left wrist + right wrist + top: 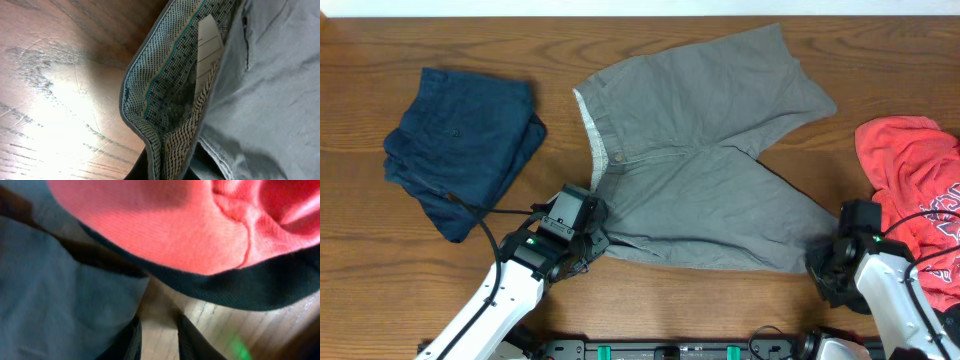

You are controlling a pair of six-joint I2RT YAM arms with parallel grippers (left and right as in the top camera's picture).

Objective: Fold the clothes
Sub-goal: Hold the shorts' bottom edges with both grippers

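Left of grey shorts (710,150), bare wood (560,105)

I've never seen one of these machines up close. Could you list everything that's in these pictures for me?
grey shorts: one, grey with a pale patterned inner waistband, spread out mid-table.
navy garment: one, dark navy, folded at the table's left.
red T-shirt: one, red with white print, crumpled at the right edge.
table: one, brown wood, under everything.
left arm, right arm: two, white and black, entering from the near edge.
left gripper: one, black, at the shorts' waistband corner, fabric between its fingers; grip unclear.
right gripper: one, black, open over bare wood between the shorts' leg and the T-shirt.
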